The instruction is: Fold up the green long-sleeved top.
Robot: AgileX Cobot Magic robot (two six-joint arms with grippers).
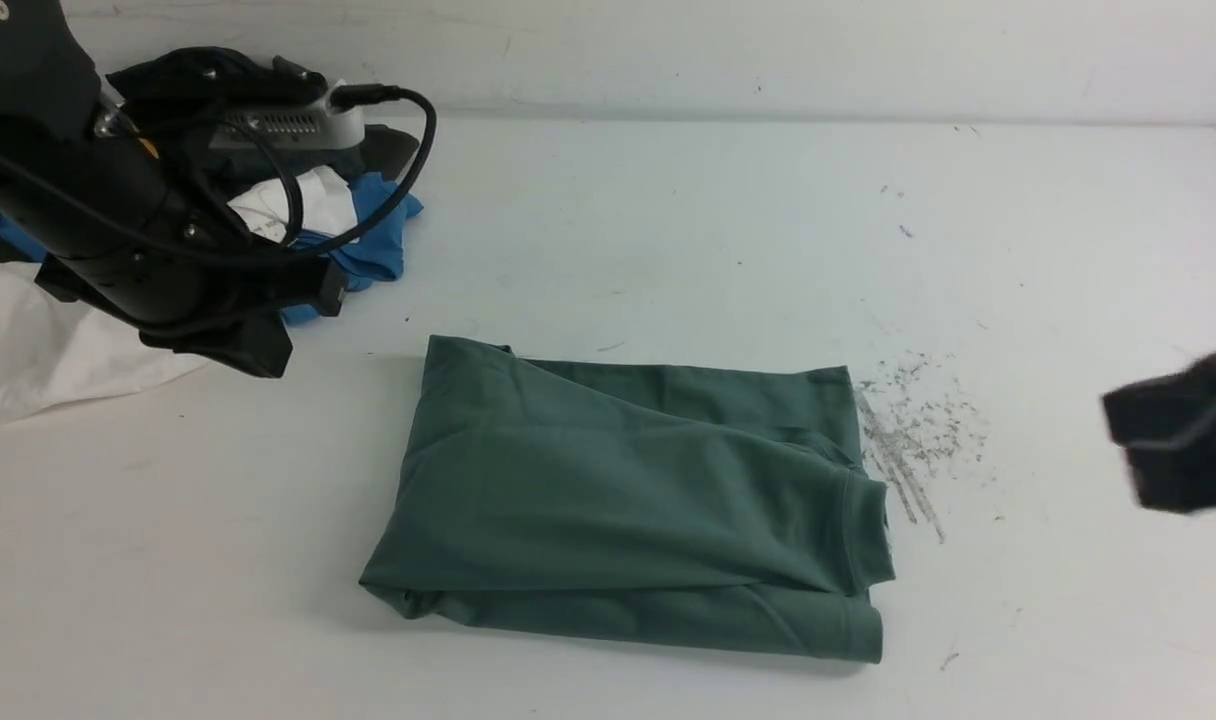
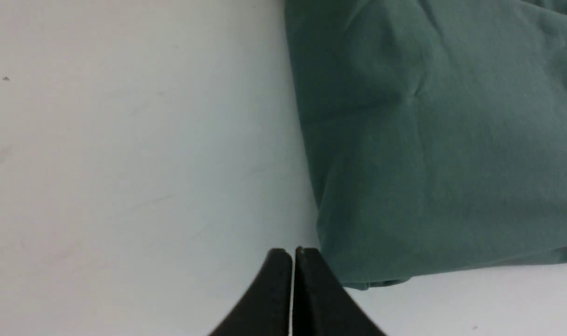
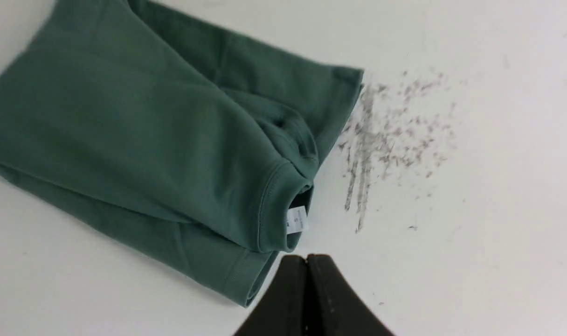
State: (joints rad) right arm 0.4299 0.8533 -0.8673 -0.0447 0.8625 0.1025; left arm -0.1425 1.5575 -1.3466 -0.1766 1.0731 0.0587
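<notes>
The green long-sleeved top [image 1: 628, 500] lies folded into a rough rectangle in the middle of the white table, its collar at the right end. Its white neck tag [image 3: 296, 219] shows in the right wrist view. My left gripper [image 1: 263, 355] hangs above the table to the left of the top [image 2: 428, 140], apart from it. Its jaws [image 2: 293, 254] are shut with nothing between them. My right gripper [image 1: 1128, 430] is a blurred black shape at the right edge. It [image 3: 307, 259] is shut and empty, above the table by the collar of the top [image 3: 148, 140].
A pile of other clothes sits at the back left: a blue shirt [image 1: 378, 230], a white one [image 1: 38, 350] and a dark garment [image 1: 198, 80], partly behind my left arm. Grey scuff marks [image 1: 913, 430] cover the table right of the top.
</notes>
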